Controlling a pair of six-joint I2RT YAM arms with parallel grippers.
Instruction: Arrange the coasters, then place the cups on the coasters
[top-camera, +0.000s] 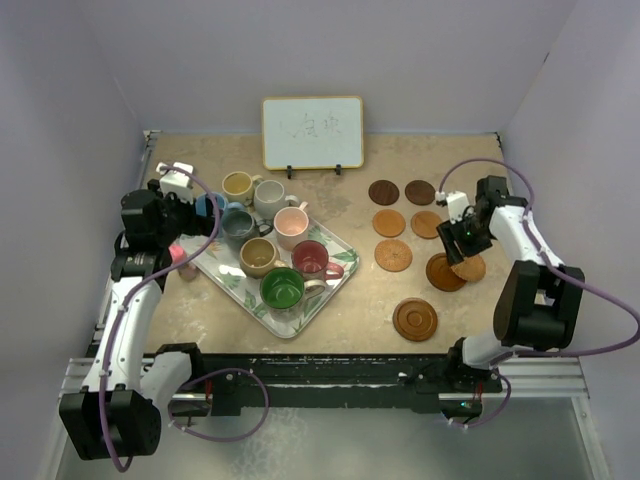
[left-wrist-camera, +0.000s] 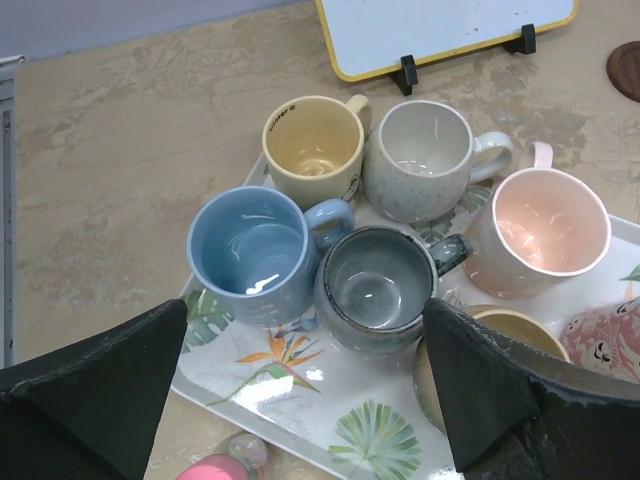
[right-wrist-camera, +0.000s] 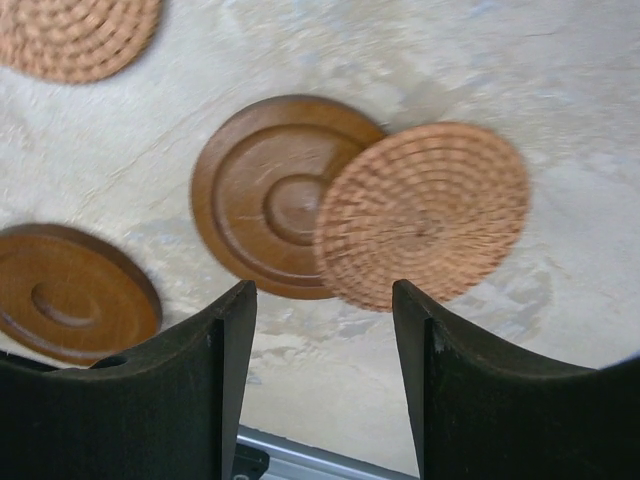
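Observation:
Eight cups stand on the leaf-patterned tray (top-camera: 318, 308) at the left: yellow (top-camera: 238, 184), off-white (top-camera: 270, 195), light blue (left-wrist-camera: 250, 255), dark grey-blue (left-wrist-camera: 375, 290), pink (top-camera: 291, 222), tan (top-camera: 259, 256), red (top-camera: 311, 259) and green (top-camera: 283, 288). My left gripper (left-wrist-camera: 303, 320) hangs open over the tray's left end, holding nothing. On the right, several coasters lie on the table. A woven coaster (right-wrist-camera: 425, 215) overlaps a grooved brown coaster (right-wrist-camera: 255, 195). Just above them my right gripper (right-wrist-camera: 322, 295) is open, with nothing between its fingers.
A small whiteboard (top-camera: 312, 132) stands at the back centre. A pink object (left-wrist-camera: 215, 467) lies on the table beside the tray's left edge. Another brown coaster (top-camera: 415, 319) sits nearest the front. White walls enclose the table on three sides.

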